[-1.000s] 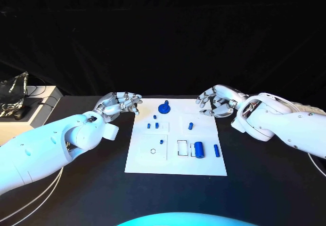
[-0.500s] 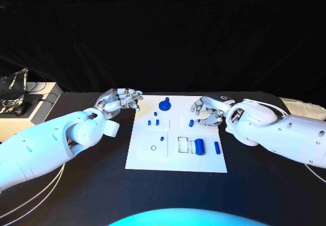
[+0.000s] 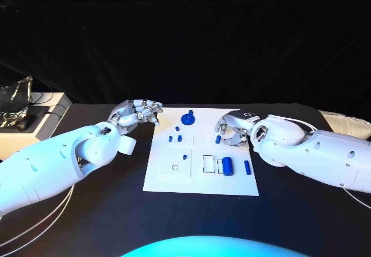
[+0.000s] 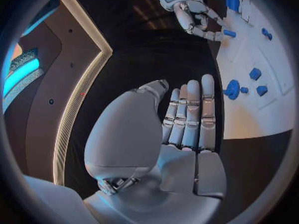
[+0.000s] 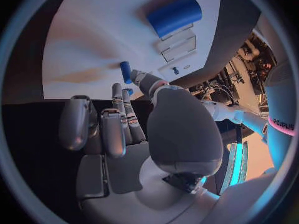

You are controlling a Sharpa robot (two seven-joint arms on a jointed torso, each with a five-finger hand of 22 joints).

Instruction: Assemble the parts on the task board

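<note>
Head view: the white task board [image 3: 199, 179] is seen lying in the middle of the black table [image 3: 294, 209], with small blue parts set on it. A blue knob-shaped part [image 3: 188, 118] is found near the board's far edge, a pair of small blue pegs [image 3: 175, 138] just nearer than it, and a single small peg [image 3: 185, 157] toward the board's middle. A large blue cylinder [image 3: 227, 166] is placed beside a rectangular slot [image 3: 208, 164], and a slim blue pin [image 3: 246, 167] is laid just to its other side. The left robot hand [image 3: 140, 113] is held above the table just off the board's far left corner, its fingers straight and close together, with nothing grasped, as the left wrist view confirms [image 4: 187, 119]. The right robot hand [image 3: 234, 128] is positioned over the board's far right part, fingers bent down toward a short blue peg [image 3: 218, 140]. In the right wrist view that short blue peg [image 5: 125, 71] is seen just beyond the tip of the right robot hand's thumb, not yet touched by the fingers.
</note>
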